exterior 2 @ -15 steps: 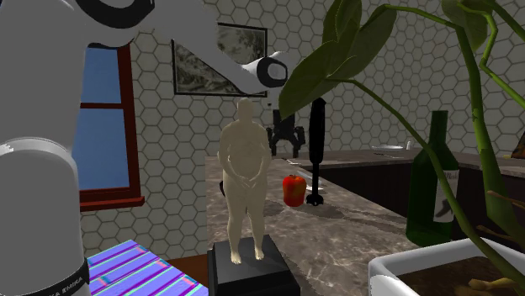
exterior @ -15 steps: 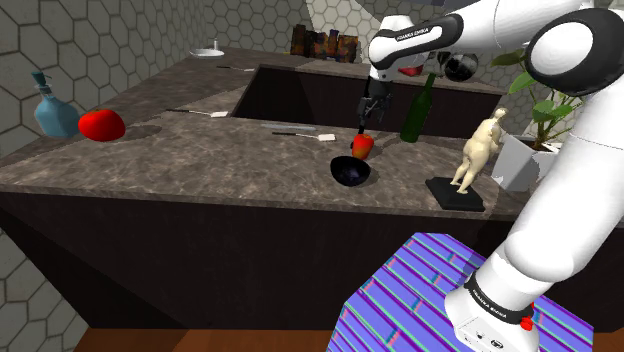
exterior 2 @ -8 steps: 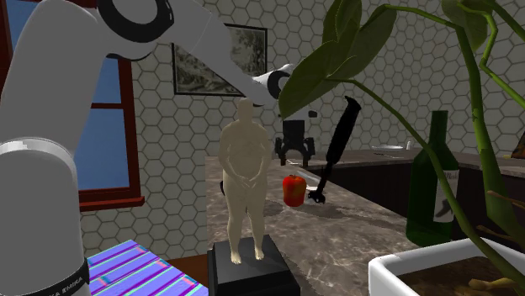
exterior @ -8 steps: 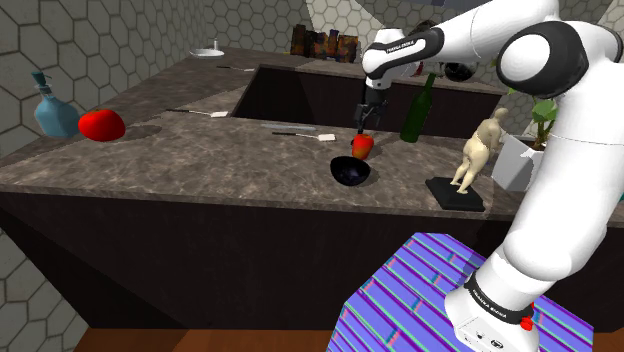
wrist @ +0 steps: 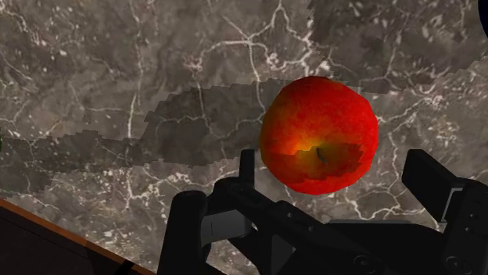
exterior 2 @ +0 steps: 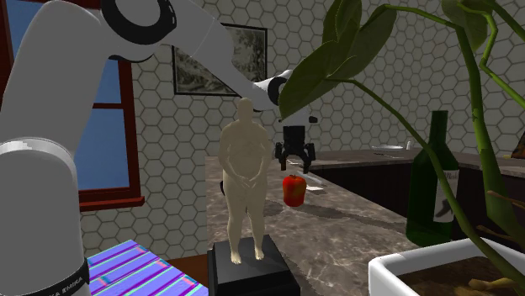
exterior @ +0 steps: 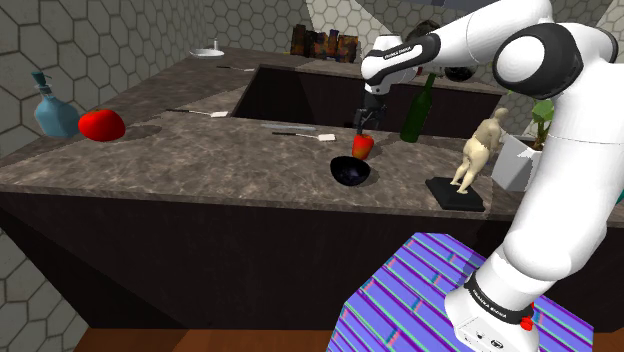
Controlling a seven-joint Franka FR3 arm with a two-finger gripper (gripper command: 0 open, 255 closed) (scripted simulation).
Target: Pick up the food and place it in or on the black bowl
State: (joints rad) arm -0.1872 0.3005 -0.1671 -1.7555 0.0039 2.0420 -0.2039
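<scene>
A red apple [exterior: 362,146] rests on the dark marble counter [exterior: 200,160], just behind the black bowl [exterior: 350,172], which it nearly touches. My gripper [exterior: 364,124] hangs directly above the apple, pointing down and open. In the second exterior view the gripper [exterior 2: 295,165] hovers a little above the apple [exterior 2: 294,190] without touching it. The wrist view has the apple [wrist: 319,134] beneath the gripper [wrist: 335,161], with the two fingers [wrist: 428,181] spread wider than the fruit.
A green bottle [exterior: 418,110] and a pale figurine [exterior: 475,150] on a black base stand to the shoulder view's right of the apple. A spatula [exterior: 300,133] lies to its left, beside the sunken sink [exterior: 300,95]. A red lump [exterior: 101,125] and blue flask [exterior: 52,110] are far left.
The gripper has come down closer over the apple and the arm's upper links have shifted. Neither the apple nor the bowl has moved.
</scene>
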